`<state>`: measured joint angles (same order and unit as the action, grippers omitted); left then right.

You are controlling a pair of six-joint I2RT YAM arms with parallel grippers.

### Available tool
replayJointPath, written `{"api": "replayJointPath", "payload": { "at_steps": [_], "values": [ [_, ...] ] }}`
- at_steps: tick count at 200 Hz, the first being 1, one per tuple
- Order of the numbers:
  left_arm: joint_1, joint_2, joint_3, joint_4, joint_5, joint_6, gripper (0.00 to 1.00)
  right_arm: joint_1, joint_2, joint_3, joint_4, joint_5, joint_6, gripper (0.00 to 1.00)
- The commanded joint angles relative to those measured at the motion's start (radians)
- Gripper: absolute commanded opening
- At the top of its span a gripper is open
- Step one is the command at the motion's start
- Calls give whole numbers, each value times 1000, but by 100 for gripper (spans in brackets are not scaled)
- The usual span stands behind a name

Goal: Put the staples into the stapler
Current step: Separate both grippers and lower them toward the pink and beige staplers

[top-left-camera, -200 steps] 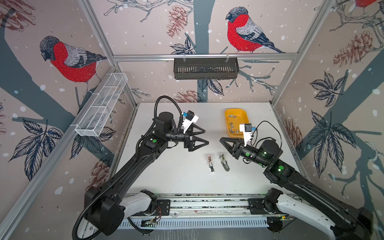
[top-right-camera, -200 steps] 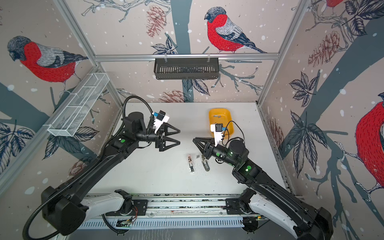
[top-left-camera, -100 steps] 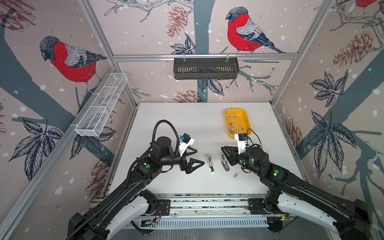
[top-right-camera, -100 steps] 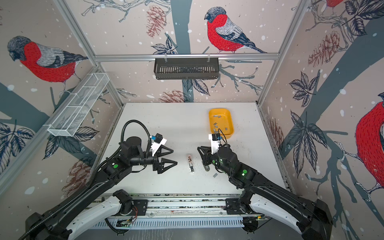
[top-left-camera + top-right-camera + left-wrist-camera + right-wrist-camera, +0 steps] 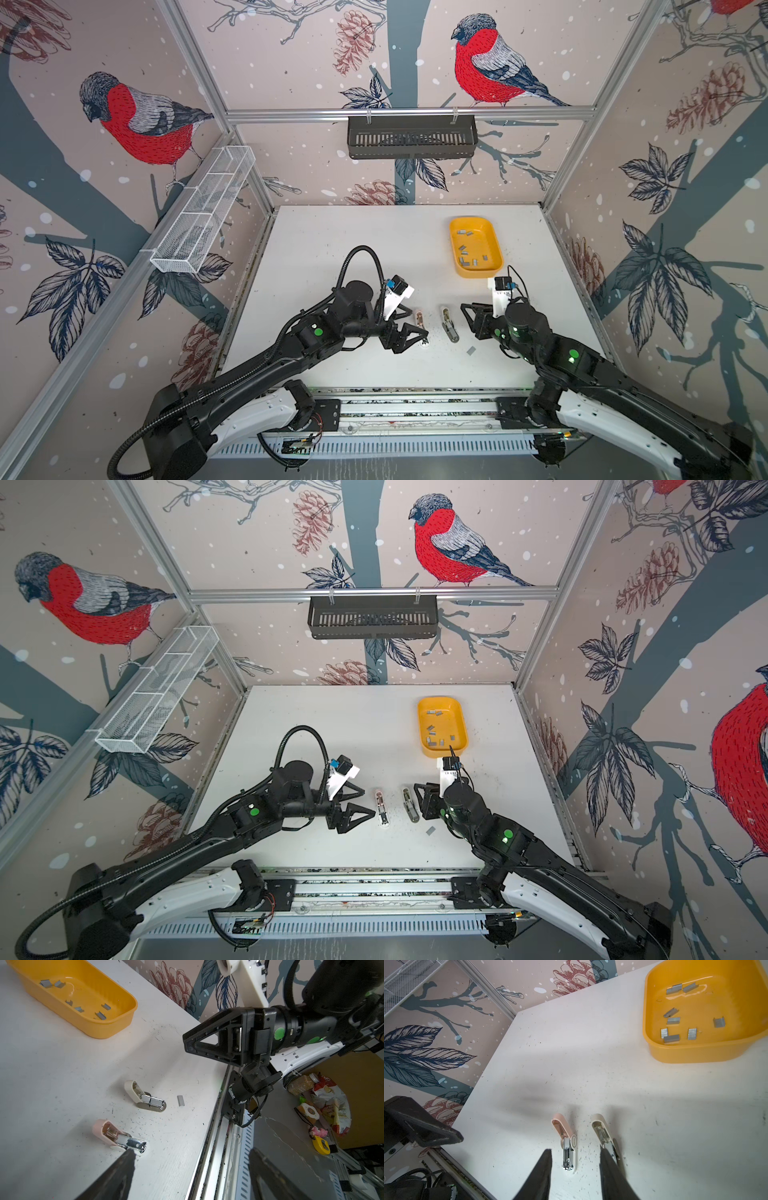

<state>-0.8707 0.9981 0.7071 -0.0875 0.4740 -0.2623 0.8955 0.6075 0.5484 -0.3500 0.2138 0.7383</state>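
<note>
Both arms have descended to lower centre in both top views; left gripper, fingers spread, empty, well above the table; right gripper, fingers apart, empty, also well above the table; staples in the tray, upper right; one strip loose nearby; loading likely unstarted.

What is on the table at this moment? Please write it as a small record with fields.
pink stapler: lies opened on the table
cream stapler: lies opened beside it, apart
yellow tray: behind them, toward the right; holds the staples
loose staple strip: on the table, right of the cream stapler
left hand: open, well above the table
right hand: open, holds nothing
</note>
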Motion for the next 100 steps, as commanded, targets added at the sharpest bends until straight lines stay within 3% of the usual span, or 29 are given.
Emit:
{"api": "replayJointPath", "payload": {
  "at_steps": [1, 35, 80, 100],
  "values": [
    [-27, 35, 37, 41, -42, 5, 84, 4, -21, 33, -183, 46, 70, 42],
    [-32, 29, 112, -21, -25, 143, 97, 6, 29, 45, -298, 66, 161, 44],
    [-28, 125, 367, -82, -36, 334, 97, 25, 89, 7, -326, 30, 261, 45],
    [-24, 208, 486, -123, 17, 433, 97, 38, 88, -15, -328, 29, 291, 45]
  ]
}}
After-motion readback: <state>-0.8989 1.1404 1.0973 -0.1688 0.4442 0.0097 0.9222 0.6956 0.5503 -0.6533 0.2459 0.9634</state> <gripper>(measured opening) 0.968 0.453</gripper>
